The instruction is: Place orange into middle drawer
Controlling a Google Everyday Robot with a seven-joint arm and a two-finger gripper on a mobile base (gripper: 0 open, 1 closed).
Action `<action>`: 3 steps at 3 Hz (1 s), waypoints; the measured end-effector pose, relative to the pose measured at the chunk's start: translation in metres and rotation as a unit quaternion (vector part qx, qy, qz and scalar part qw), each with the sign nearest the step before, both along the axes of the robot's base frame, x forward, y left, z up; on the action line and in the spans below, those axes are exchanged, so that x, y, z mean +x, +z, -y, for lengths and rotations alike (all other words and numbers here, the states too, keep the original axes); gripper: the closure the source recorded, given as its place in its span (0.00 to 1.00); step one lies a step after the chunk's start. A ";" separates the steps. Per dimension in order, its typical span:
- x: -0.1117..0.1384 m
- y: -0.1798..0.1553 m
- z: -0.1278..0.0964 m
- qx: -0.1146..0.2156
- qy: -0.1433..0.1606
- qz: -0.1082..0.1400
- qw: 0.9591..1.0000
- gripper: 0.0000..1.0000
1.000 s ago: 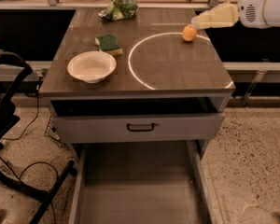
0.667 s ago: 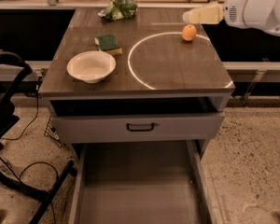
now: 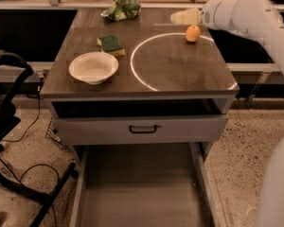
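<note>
The orange (image 3: 192,33) is small and round. It sits on the dark cabinet top (image 3: 180,74) near the back right, on the white circle line. My gripper (image 3: 183,17) hovers just behind the orange and a little to its left, pointing left, apart from it. My white arm (image 3: 246,13) reaches in from the right. The middle drawer (image 3: 142,193) is pulled far out at the bottom, showing a bare grey floor and thin side walls.
A white bowl (image 3: 93,67) stands front left on the top. A green sponge (image 3: 111,43) and a green bag (image 3: 121,8) lie behind it. A drawer with a grey front and black handle (image 3: 143,129) is slightly open above. A black chair frame (image 3: 9,126) stands at the left.
My gripper has moved left and toward the back, from beside the orange's right to behind it. The orange has not moved.
</note>
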State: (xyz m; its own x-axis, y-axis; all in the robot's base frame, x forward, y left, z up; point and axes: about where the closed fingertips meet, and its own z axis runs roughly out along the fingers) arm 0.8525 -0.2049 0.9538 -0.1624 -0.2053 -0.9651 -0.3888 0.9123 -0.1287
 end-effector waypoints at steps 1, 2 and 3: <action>0.030 -0.025 -0.001 -0.018 -0.011 -0.010 1.000 0.00; 0.044 -0.065 0.004 -0.015 -0.025 -0.037 0.999 0.00; 0.045 -0.091 0.005 -0.005 -0.031 -0.054 0.998 0.00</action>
State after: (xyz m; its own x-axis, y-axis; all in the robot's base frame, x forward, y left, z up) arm 0.8977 -0.2097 0.8623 -0.2785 -0.2003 -0.9393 -0.3430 0.9343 -0.0975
